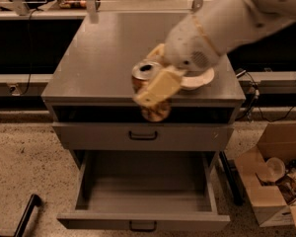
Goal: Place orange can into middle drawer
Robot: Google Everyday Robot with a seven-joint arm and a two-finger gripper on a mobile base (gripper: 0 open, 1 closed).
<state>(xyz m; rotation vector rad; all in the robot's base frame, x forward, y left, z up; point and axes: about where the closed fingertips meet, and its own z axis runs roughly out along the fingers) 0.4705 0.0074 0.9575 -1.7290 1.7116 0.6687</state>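
Observation:
The orange can (146, 69), with its silver top up, is held tilted in the air over the front edge of the cabinet top (103, 58). My gripper (149, 83) is shut on the can, one pale finger (159, 87) across its near side. The white arm reaches in from the upper right. The middle drawer (143, 189) is pulled out below, its grey floor bare, with a dark bar handle on its front panel. The can hangs above and slightly behind the open drawer.
A white bowl (203, 78) sits on the cabinet top, partly hidden behind my arm. A closed grey drawer front (98, 135) lies above the open drawer. A cardboard box (274, 181) with clutter stands on the floor at the right. A dark bar (27, 214) lies lower left.

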